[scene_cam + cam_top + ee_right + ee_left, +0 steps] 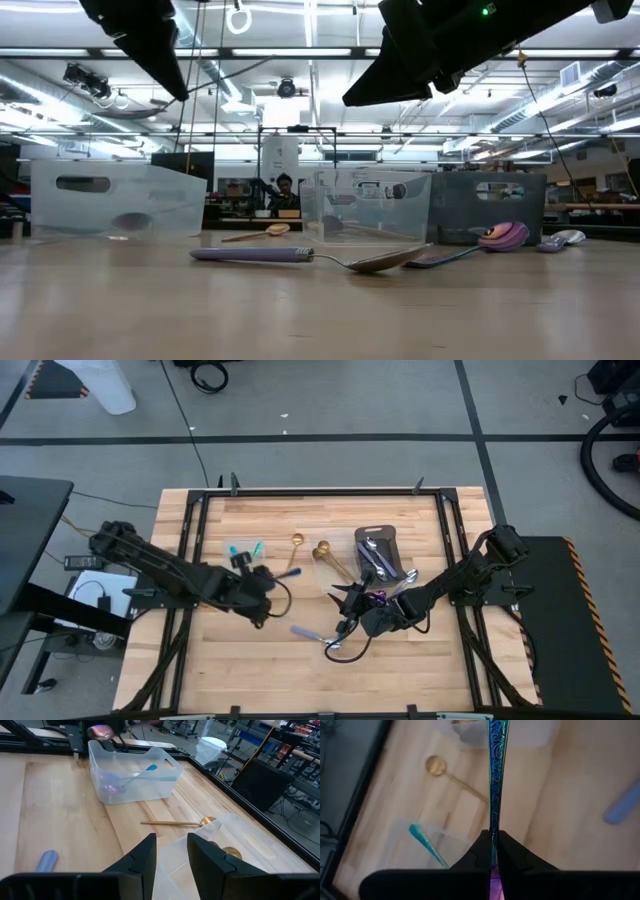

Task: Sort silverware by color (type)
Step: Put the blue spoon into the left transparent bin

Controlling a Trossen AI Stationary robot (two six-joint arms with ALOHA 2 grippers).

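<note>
My left gripper (268, 578) is at the table's left middle, raised and shut on an iridescent blue-purple utensil (494, 780). Beside it stands a clear container (132, 775) with teal-handled utensils (245, 549) inside. Gold spoons (322, 550) lie mid-table, one on the wood (175, 823) and two in a second clear container (240, 845). My right gripper (171, 855) is open at that container's near corner. A lavender-handled spoon (290, 255) lies flat near the front. A purple spoon (505, 236) lies beside my right gripper. My left gripper pinches the iridescent utensil's patterned handle (493, 827) between its two shut fingers. The fingers slant down from the table's left, and the handle runs straight out ahead of them. The utensil is lifted clear of the table. My right gripper: I cannot tell whether its fingers touch the clear container's wall (170, 845).
A dark grey tray (378, 538) with silver utensils stands at the back right. Bare wood lies along the table's near edge and far left. A black frame rail (320, 492) runs round the table.
</note>
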